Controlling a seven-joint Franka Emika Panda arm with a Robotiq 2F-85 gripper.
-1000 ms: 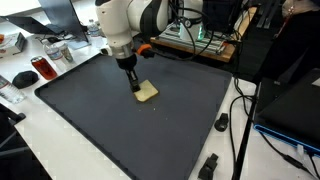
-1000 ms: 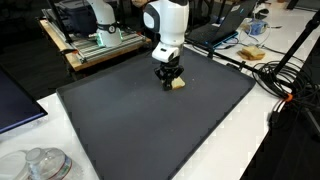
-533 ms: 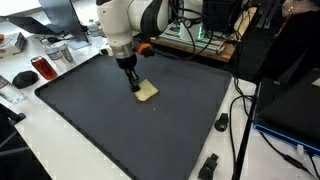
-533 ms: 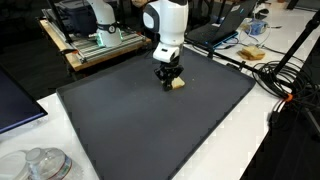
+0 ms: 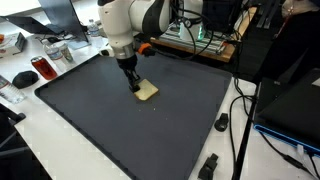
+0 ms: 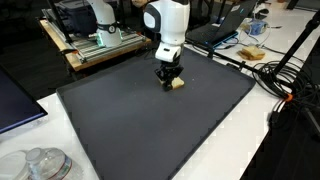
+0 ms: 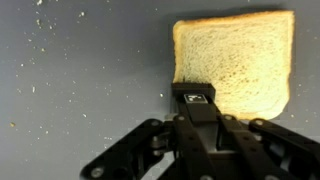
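One arm [image 5: 122,22], wrist straight down, closed fingers [image 7: 193,104] at bread slice's [image 7: 238,62] edge

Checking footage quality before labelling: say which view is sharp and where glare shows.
Wrist view: the bread slice is sharp and evenly lit, the hand dark with little detail. In both exterior views the black mat shows no glare, the slice small and coarse.
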